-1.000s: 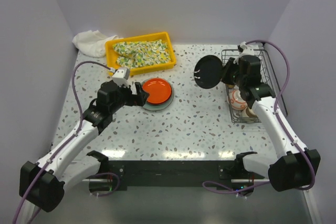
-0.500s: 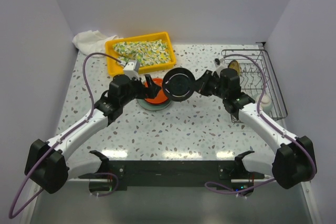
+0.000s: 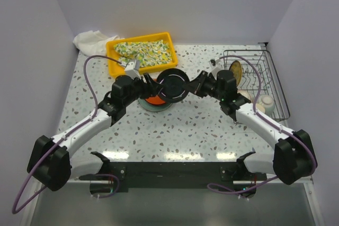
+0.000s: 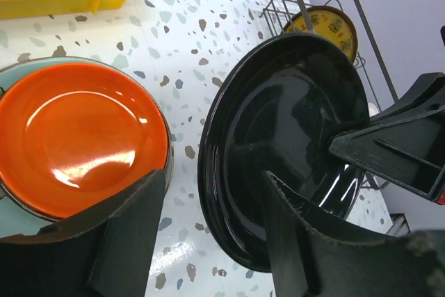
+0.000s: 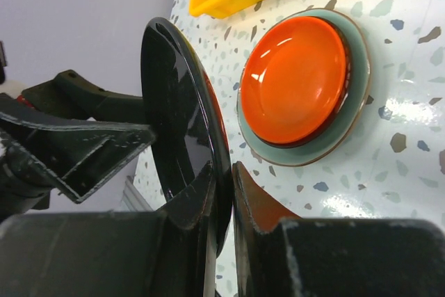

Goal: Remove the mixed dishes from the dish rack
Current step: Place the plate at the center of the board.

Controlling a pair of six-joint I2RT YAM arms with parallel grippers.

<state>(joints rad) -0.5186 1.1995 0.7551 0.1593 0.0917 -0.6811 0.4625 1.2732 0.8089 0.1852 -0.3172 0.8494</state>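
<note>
the jaws of the right gripper (image 5: pixel 222 172) are clamped on the rim of a black plate (image 4: pixel 278 116), which is held on edge above the table (image 3: pixel 201 125), between the two arms. the jaws of the left gripper (image 4: pixel 212 186) are seen apart, set to either side of the same plate's rim; contact cannot be told. an orange-red bowl (image 4: pixel 76 130) is stacked on a pale green-blue plate (image 5: pixel 359 85) just beside. a brown-yellow plate (image 3: pixel 235 70) is stood in the dish rack (image 3: pixel 273 78).
</note>
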